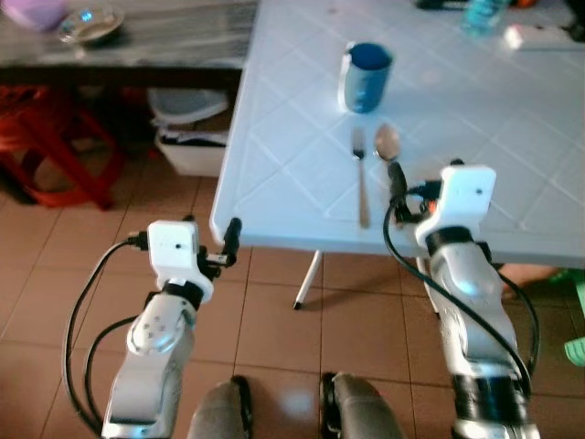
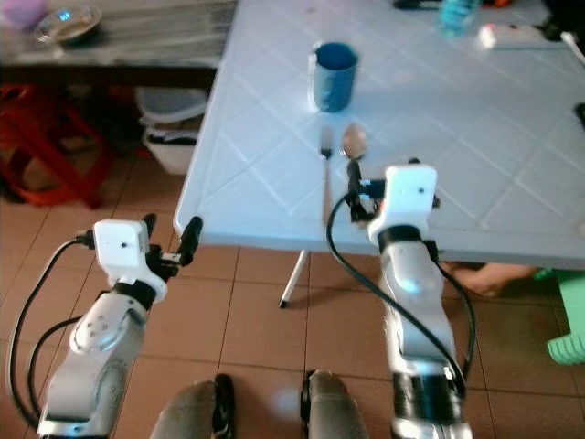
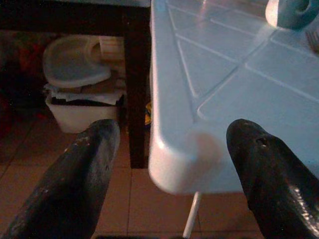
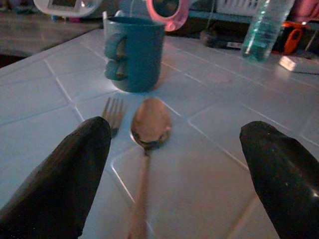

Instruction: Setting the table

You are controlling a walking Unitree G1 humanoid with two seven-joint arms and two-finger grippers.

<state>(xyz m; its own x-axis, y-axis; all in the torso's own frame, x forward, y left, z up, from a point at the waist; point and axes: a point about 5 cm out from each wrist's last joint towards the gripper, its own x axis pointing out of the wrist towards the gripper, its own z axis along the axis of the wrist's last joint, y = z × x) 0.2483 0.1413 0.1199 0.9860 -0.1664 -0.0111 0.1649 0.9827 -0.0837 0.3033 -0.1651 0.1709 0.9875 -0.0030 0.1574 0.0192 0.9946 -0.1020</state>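
The spoon [image 4: 148, 130] lies just beside the fork [image 4: 112, 113], both in front of the mug [image 4: 133, 52] on the table [image 1: 302, 174]. The right gripper [image 4: 169, 174], fingers wide apart and empty, sits over the spoon handle; judged next: withdraw straight back without nudging it. The left gripper [image 3: 169, 164], also spread and empty, hangs at the table corner, far from the mug.

The spoon [image 1: 388, 146] handle is hidden behind the right gripper [image 1: 398, 187] and arm. Bottle [image 4: 265, 27] top is cut off by the pic edge. Bowl [image 1: 90, 25] contents too blurred to tell. Foot [image 2: 482, 277] partly under table [image 1: 512, 137].
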